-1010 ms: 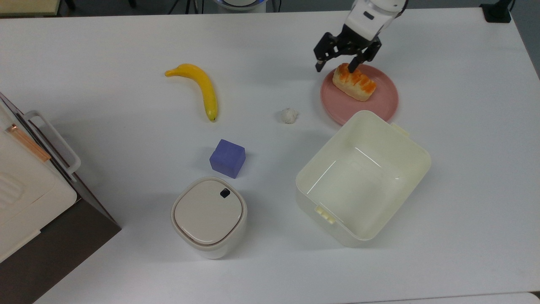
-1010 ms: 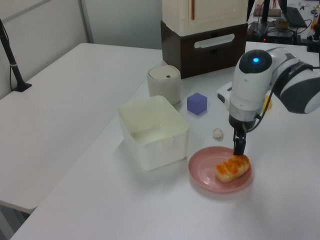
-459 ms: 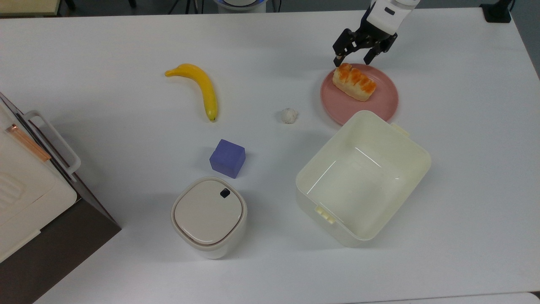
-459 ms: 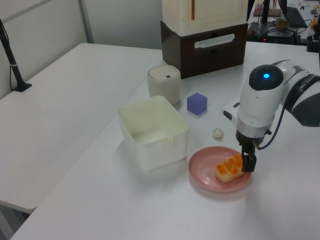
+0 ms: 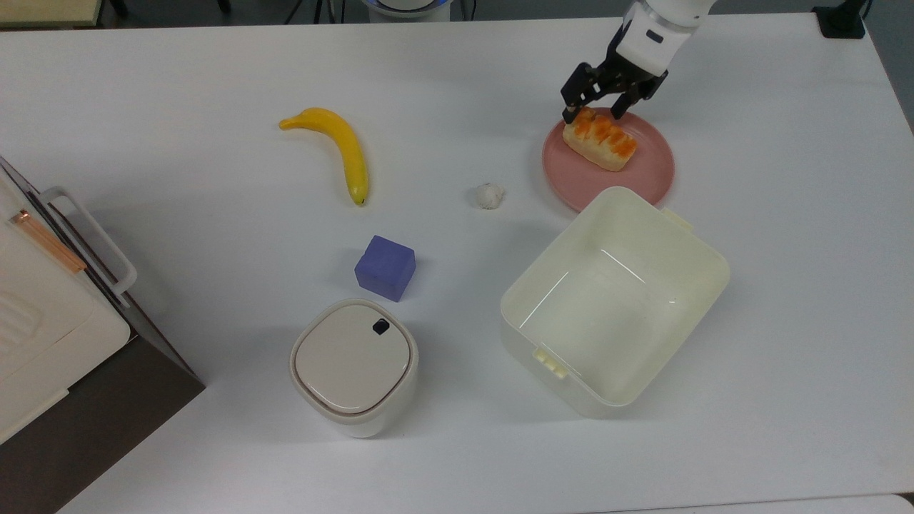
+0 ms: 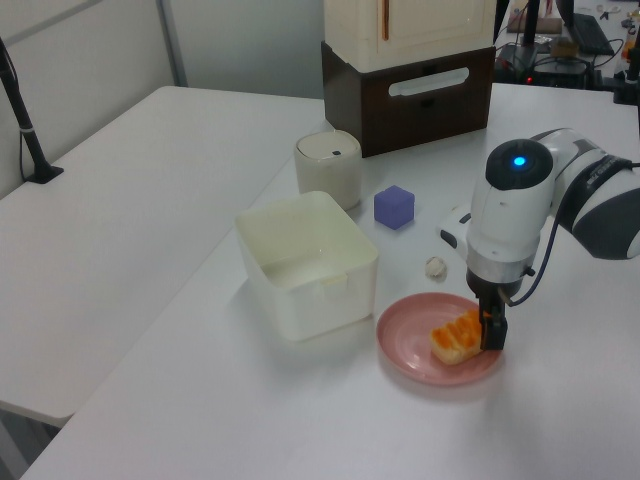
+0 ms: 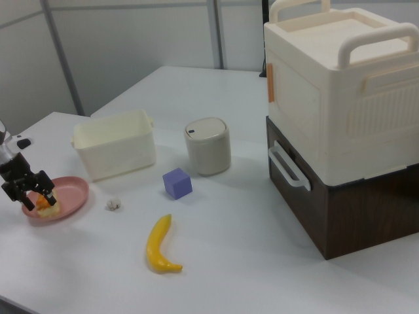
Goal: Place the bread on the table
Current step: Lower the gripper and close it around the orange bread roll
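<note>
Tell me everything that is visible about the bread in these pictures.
The bread is a small oblong loaf with pale cream sides and a glossy orange-brown top cut into segments. It lies flat on the round pink plate, set diagonally in the top view, not yet on the table. The gripper is at the loaf's upper end in the top view, jaws open astride that end. Nothing else touches it.

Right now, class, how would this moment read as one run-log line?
phase: reaching to grasp | gripper: open, straddling one end of bread | bread: on pink plate | table: bread not yet placed
</note>
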